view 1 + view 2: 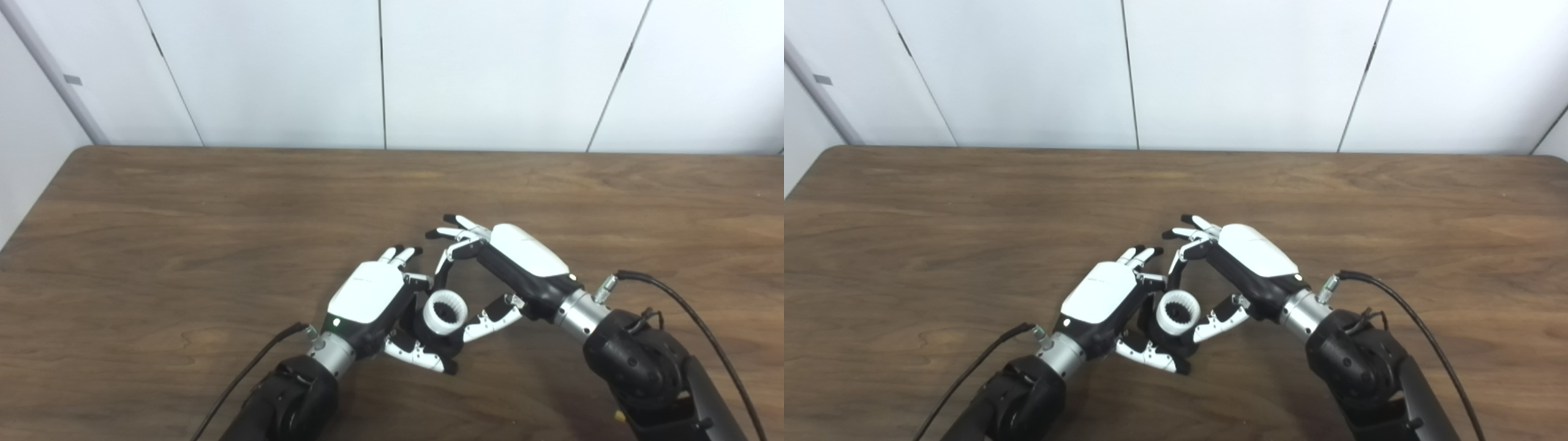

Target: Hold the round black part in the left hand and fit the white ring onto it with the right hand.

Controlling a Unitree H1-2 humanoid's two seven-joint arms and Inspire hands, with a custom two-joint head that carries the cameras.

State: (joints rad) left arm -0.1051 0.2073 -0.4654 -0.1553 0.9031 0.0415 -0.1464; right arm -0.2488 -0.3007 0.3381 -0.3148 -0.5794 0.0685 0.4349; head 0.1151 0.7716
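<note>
Backdrop: white wall panels with dark seams behind a wooden table [184,245] of dark brown grain.
Left hand [373,300]: near the table's front middle, white back facing up, fingers curled around the round black part [441,346], thumb lying below it toward the camera; it is clamped on that part.
Right hand [514,263]: just right of the left hand, tilted, upper fingers spread apart and pointing left above the ring; one finger reaches down to the ring's far side and the thumb [490,321] lies against its right side. Whether these actually pinch the ring or only touch it cannot be told.
Round black part: held low between the two hands, mostly hidden by the ring and the fingers; only dark edges show below and beside the ring.
White ring [445,312]: sits on top of the black part, its axis tilted up and toward the camera, so the ribbed inner wall and dark bore are visible.
View difference: right eye view shows the same cluster shifted left, ring [1178,312] a little clearer of the left fingers.
</note>
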